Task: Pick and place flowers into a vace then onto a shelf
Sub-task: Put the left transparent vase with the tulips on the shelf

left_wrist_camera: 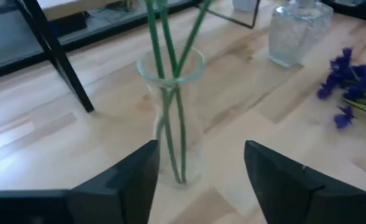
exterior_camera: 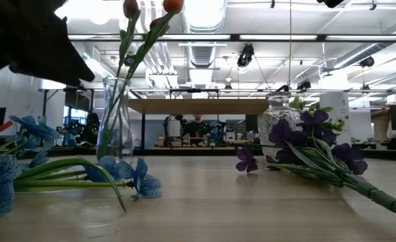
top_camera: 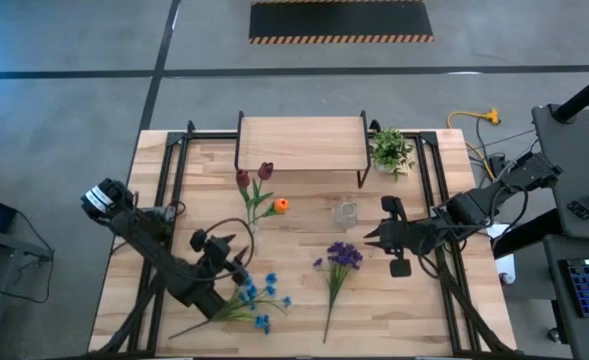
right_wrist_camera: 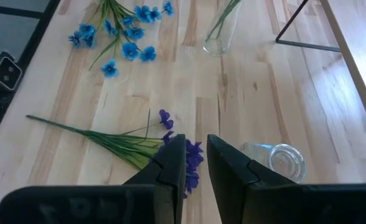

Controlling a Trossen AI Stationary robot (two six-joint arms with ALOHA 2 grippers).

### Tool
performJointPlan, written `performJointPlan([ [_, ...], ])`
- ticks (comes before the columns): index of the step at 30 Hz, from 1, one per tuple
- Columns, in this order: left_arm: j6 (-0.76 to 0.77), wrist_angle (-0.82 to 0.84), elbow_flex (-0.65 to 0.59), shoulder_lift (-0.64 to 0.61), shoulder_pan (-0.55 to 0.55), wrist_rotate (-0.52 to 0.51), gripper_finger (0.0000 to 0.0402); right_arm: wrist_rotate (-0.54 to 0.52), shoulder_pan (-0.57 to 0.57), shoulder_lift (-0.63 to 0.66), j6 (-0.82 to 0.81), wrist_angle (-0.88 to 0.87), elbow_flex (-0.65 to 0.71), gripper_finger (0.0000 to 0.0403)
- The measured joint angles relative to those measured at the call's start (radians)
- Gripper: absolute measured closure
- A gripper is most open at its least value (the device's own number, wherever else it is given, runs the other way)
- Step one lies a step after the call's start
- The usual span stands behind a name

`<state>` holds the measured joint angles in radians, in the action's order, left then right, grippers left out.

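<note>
A clear glass vase (left_wrist_camera: 173, 118) stands on the table with two dark red tulips (top_camera: 254, 177) and an orange bud (top_camera: 281, 205); their green stems (left_wrist_camera: 164, 56) stand inside it and lean on its rim. My left gripper (left_wrist_camera: 198, 168) is open and held well above the table, with the vase ahead between its fingers. A blue spray (top_camera: 252, 300) lies by the left arm, and a purple bunch (top_camera: 340, 262) lies flat mid-table. My right gripper (right_wrist_camera: 195, 162) hovers above the purple blossoms, shut to a narrow slit, with nothing in it. The shelf (top_camera: 302, 145) stands at the far edge.
A second, cut-glass vase (top_camera: 346, 213) stands with nothing in it between the shelf and my right gripper. A small potted plant (top_camera: 391, 150) sits right of the shelf. Black rails (top_camera: 171, 180) run along both table sides. Bare wood lies in front of the shelf.
</note>
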<state>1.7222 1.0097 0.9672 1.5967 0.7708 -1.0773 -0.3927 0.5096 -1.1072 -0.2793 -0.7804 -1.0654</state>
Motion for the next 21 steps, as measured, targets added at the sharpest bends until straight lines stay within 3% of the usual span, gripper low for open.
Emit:
performJointPlan([
  [9,0.000,-0.102,-0.062,0.000,-0.074,-0.033,0.0129,0.000,-0.002,0.000,-0.008,0.002,0.007,0.0346],
  [21,-0.009,-0.197,-0.105,-0.001,-0.135,-0.067,0.0125,0.000,-0.002,0.000,-0.009,0.002,0.008,0.0346],
])
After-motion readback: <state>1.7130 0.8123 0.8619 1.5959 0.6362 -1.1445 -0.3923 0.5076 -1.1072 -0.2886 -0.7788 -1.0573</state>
